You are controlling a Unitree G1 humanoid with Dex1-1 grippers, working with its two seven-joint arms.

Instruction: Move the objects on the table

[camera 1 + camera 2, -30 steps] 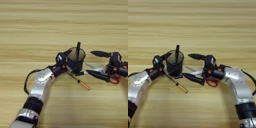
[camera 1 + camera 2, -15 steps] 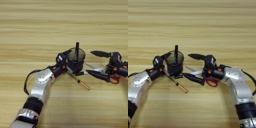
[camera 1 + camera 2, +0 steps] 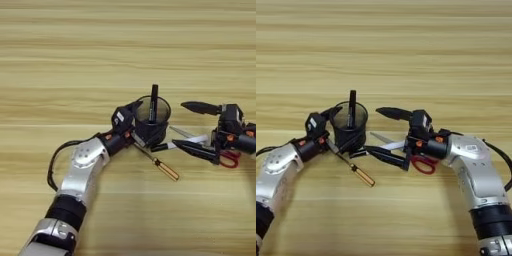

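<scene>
- Black mesh cup (image 3: pixel 151 122) stands upright near the middle of the wooden table (image 3: pixel 75 60) in the left eye view, a black marker (image 3: pixel 153 102) upright inside it. The left gripper (image 3: pixel 136 120) sits against the cup's left side, one finger over the rim and one down the wall; whether it clamps the wall cannot be told. An amber-handled screwdriver (image 3: pixel 159 164) lies slanted just in front of the cup.
- In the right eye view, the right gripper (image 3: pixel 382 131) reaches in from the right with fingers spread wide apart, the upper one level with the cup's rim, the lower one high over a white pen (image 3: pixel 390 146). Red-handled scissors (image 3: pixel 418 161) lie under the right wrist, their handles partly hidden.
</scene>
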